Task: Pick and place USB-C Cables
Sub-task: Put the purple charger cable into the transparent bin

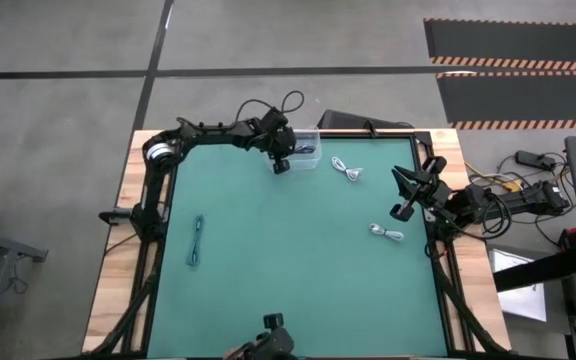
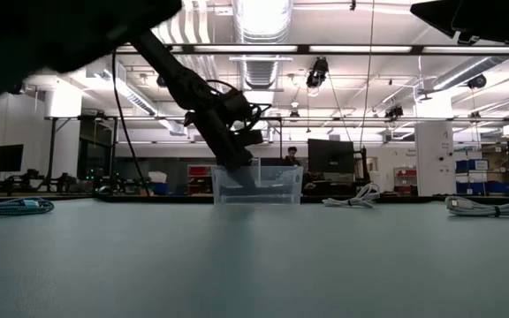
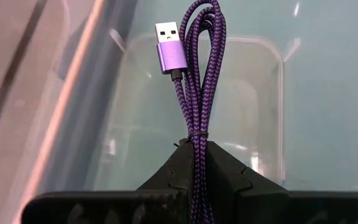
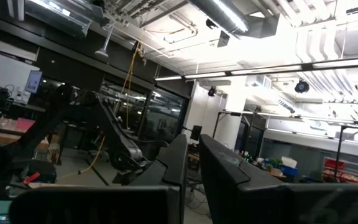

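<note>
My left gripper (image 1: 281,163) is at the table's far edge, over the near left corner of a clear plastic box (image 1: 308,148), shut on a dark purple braided cable bundle (image 3: 197,68) with a silver plug. The left wrist view shows the bundle over the box's inside (image 3: 185,124). Two white cable bundles (image 1: 346,170) (image 1: 386,233) lie flat on the right half of the mat, and a teal one (image 1: 197,240) lies on the left half. My right gripper (image 1: 404,193) waits at the right edge, raised and holding nothing, with only a thin slit between its fingers (image 4: 192,155). My left gripper pinches the purple bundle between its two fingers just below its thin tie (image 3: 197,135), the fingers lying along the cords. The looped end and the plug (image 3: 169,53) stick out past the fingertips. The bundle is lowered into the box.
The green mat (image 1: 288,260) has a wooden border (image 1: 118,260). The box stands at the mat's far edge (image 2: 277,187). Seen from table height, the white cables (image 2: 352,200) (image 2: 493,208) and the teal one (image 2: 7,206) lie low on the mat. Robot wiring loops behind the box (image 1: 268,105).
</note>
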`<state>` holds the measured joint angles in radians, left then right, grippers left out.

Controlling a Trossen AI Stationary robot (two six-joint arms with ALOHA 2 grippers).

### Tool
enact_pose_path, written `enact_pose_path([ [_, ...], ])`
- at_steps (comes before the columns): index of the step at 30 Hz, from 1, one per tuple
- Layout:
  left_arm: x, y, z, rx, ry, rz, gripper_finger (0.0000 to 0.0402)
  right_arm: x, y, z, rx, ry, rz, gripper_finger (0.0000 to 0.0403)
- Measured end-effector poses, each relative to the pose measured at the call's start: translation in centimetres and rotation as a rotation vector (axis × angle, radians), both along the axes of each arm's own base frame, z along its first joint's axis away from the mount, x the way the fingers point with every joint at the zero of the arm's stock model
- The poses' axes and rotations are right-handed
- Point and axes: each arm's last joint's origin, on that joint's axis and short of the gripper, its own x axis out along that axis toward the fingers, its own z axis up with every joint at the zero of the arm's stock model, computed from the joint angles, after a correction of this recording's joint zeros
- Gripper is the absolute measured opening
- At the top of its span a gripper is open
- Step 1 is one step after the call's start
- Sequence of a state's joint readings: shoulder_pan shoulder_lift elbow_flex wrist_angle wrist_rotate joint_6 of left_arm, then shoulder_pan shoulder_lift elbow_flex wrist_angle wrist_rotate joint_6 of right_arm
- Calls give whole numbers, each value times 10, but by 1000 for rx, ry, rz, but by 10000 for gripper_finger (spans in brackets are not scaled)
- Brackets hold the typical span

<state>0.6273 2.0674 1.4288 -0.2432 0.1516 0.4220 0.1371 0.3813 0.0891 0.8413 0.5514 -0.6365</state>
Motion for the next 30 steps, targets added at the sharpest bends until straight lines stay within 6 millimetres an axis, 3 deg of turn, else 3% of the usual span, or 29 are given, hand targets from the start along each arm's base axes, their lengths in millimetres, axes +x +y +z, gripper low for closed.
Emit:
enact_pose_path([
  [30,1,1,-5,-16,-1,18,21,0,0,0,-1,2,-1,31],
])
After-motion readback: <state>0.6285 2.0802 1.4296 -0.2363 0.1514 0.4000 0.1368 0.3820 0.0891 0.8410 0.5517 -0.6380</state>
